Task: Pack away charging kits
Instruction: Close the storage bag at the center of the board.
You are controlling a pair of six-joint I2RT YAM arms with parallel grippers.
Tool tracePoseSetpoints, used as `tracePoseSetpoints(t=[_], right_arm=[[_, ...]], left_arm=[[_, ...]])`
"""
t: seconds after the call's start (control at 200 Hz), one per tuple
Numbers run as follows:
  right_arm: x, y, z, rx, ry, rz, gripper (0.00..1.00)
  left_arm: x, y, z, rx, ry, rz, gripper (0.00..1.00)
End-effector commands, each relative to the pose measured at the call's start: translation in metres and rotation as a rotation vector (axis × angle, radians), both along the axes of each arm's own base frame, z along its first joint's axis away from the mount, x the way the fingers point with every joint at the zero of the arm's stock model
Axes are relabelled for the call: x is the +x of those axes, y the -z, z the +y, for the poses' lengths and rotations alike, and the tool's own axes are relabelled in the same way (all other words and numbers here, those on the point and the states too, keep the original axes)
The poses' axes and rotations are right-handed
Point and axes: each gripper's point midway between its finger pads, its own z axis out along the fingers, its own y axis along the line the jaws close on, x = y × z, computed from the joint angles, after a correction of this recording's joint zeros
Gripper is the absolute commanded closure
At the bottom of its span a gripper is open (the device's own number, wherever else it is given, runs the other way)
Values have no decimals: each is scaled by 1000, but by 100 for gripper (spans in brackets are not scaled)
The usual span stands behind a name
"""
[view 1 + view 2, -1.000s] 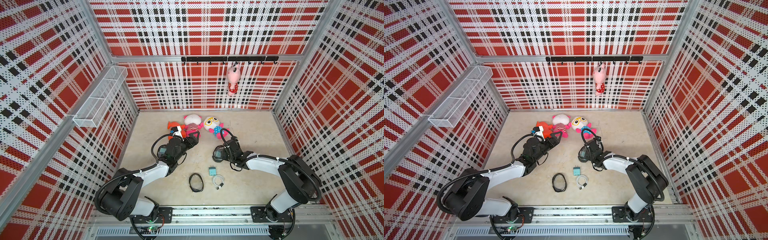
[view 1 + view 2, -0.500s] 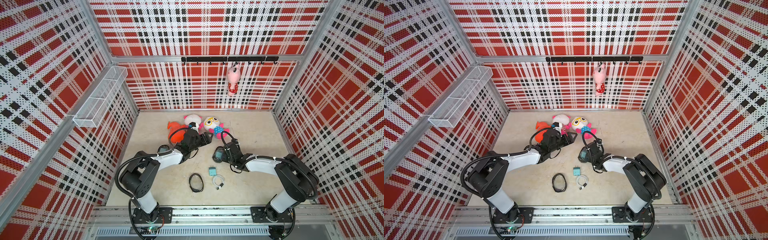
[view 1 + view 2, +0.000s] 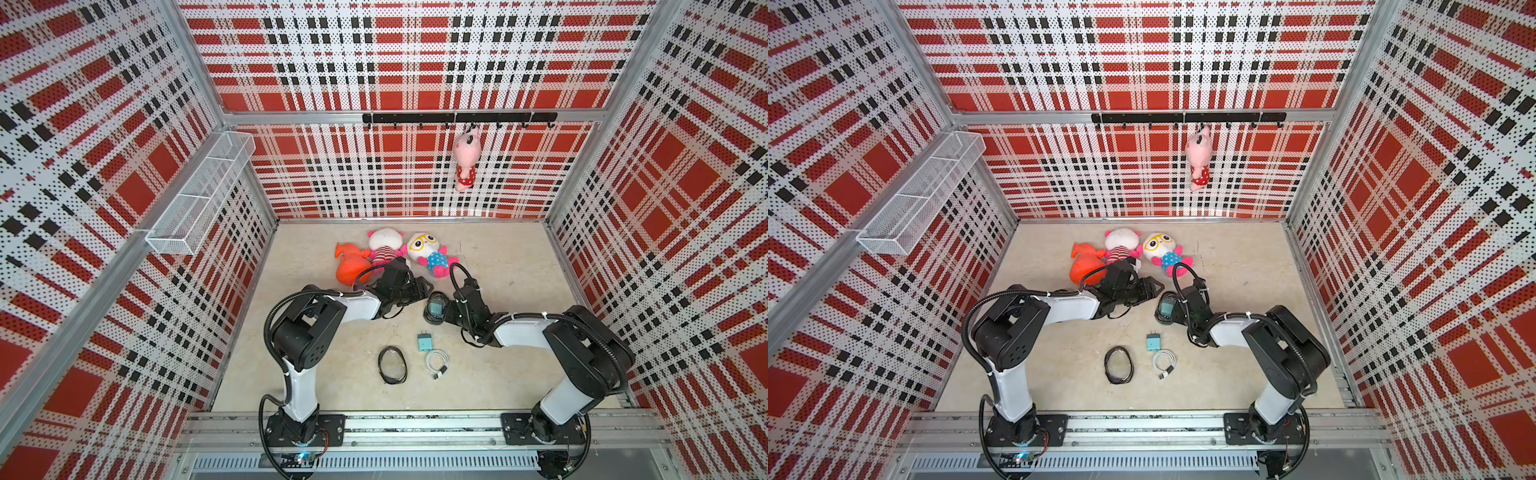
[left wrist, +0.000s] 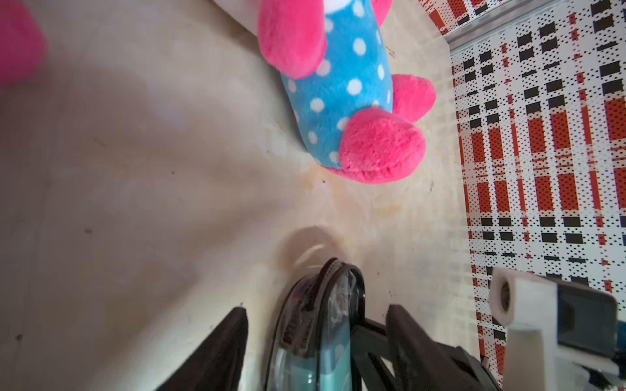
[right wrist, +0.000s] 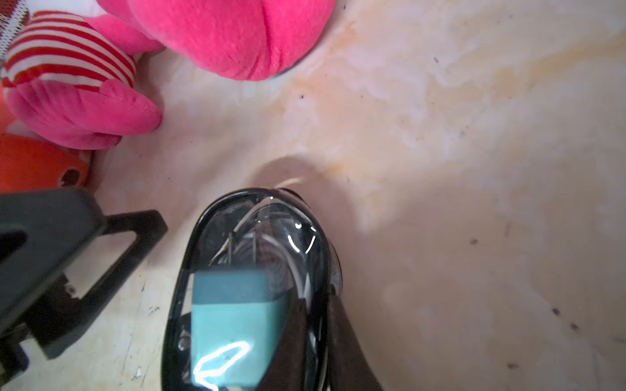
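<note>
While the right gripper (image 3: 444, 310) seemingly pinches the clear-faced case (image 5: 257, 237), the left gripper (image 4: 316, 309) stands spread short of its rim.

From my end the table (image 5: 474, 152) reads as a matt, stone-look sheet, pale and blotchy with small dark scuffs. The case (image 5: 261, 230) has a clear glossy plastic window throwing hard glare, set in a black rim. The packed adapter (image 5: 233, 315) behind it looks like smooth matt teal plastic. The loose adapter (image 3: 424, 344) has bare metal prongs, and the cable (image 3: 436, 360) is smooth white plastic. The polka-dot plush (image 4: 338, 94) is fuzzy fleece-type cloth, and the striped plush (image 5: 67, 50) has a ribbed knit look. The walls (image 3: 415, 50) are perforated printed panels, the frame (image 3: 415, 428) is dull silver metal, and the basket (image 3: 199, 195) is white-coated wire mesh. The right arm's shell (image 3: 523, 332) is glossy white plastic.
</note>
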Motion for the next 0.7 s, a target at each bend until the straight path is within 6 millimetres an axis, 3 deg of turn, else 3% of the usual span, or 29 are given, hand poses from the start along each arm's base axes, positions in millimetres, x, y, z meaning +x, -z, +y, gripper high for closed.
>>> tracePoseSetpoints(t=[0.0,0.21,0.406,0.691], right_arm=[[-18,35,-8,-8,-38,104,89],[-18,37,-13,-24,-31,95,90],[-19,42,-19,-39,-18,105,100],[-22,50,-21,-32,-20,109,100]], left_arm=[[-5,6,-7,-11,29,47,31],[-10,14,-12,-13,49,88,31],[-12,20,-6,48,17,117,29],[-21,31,-16,72,61,167,26]])
